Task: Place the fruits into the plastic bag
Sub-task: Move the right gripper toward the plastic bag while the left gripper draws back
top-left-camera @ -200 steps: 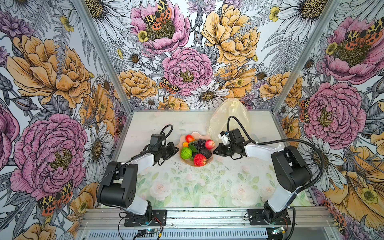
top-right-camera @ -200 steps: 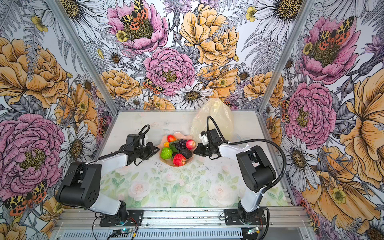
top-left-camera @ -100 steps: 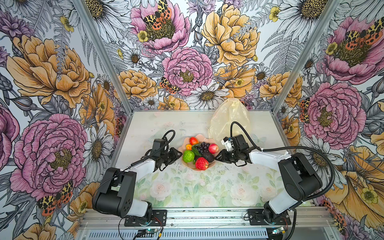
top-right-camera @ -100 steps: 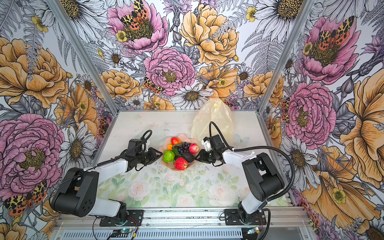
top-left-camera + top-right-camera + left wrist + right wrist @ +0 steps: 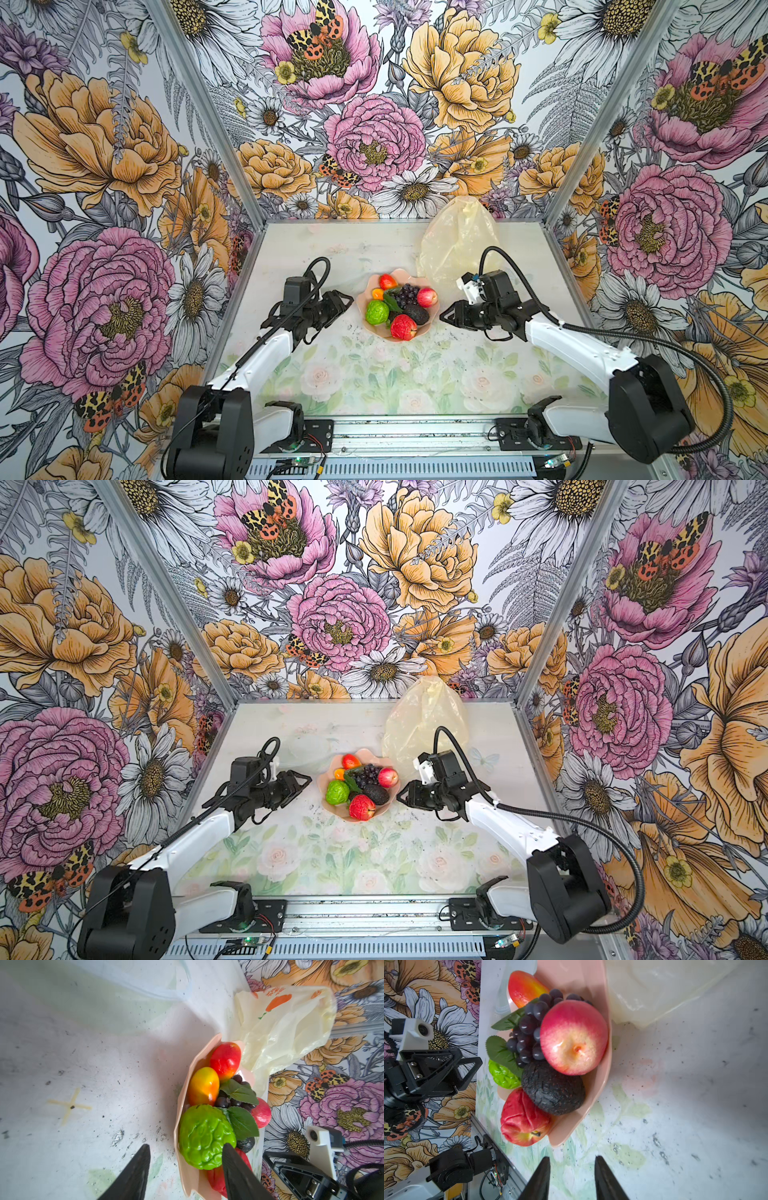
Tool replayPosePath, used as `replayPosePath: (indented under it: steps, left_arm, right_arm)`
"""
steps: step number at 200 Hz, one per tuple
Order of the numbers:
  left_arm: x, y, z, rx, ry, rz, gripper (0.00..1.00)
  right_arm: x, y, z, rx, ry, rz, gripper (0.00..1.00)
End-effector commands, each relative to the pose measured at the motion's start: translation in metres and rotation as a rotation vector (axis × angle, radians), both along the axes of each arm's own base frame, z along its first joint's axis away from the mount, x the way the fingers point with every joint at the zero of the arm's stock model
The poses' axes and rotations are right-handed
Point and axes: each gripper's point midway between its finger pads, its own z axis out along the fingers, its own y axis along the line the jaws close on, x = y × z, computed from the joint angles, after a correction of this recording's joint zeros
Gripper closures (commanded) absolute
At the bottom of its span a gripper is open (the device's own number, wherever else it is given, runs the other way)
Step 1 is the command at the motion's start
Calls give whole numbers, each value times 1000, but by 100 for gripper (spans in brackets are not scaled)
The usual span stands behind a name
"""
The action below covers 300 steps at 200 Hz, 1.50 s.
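Fruits (image 5: 399, 305) sat heaped in a pink bowl (image 5: 380, 331) near the middle of the desk (image 5: 374, 374) in both top views, none of them in the plastic bag (image 5: 457, 241). That bag stood puffed up by the far edge, right of the middle, its near side just behind the bowl. My left tool (image 5: 344, 304) lay low just left of the bowl and my right tool (image 5: 446, 318) just right of it. Both pointed at the bowl and neither touched it.

From the left wrist, my left tool (image 5: 186, 1145) had its jaws spread with nothing between them. Beyond them I saw the lime-green fruit (image 5: 204, 1136), the small orange (image 5: 203, 1086) and a red fruit (image 5: 225, 1059), with the bag's printed side (image 5: 280, 1028) behind.

From the right wrist, my right tool (image 5: 572, 1158) was likewise parted and empty, stopping short of the bowl's rim (image 5: 602, 1084). Nearest it were the avocado (image 5: 552, 1088), a red apple (image 5: 523, 1118), a pink apple (image 5: 573, 1039) and the grapes (image 5: 527, 1032).
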Motion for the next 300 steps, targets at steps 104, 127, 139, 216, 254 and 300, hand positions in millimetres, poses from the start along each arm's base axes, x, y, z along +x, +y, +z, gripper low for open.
replayPosePath:
  steps: [104,127,139,216,254,300]
  left_arm:
    - [-35,13,117,12,-187,40,15]
    - [-36,15,117,13,-187,54,11]
    - [-37,15,117,8,-186,62,10]
    - [-38,17,105,1,-157,59,3]
    - [-34,22,101,1,-145,61,3]
    - [-34,21,97,3,-131,57,2]
  right_arm:
    - [79,-49,90,-340,110,-324,1]
    - [102,-46,66,-379,162,-347,1]
    - [112,-42,51,-387,192,-359,1]
    - [165,-19,-19,-342,286,-427,0]
    - [170,-16,-44,-326,322,-459,0]
    - [186,-16,-60,-327,293,-504,2]
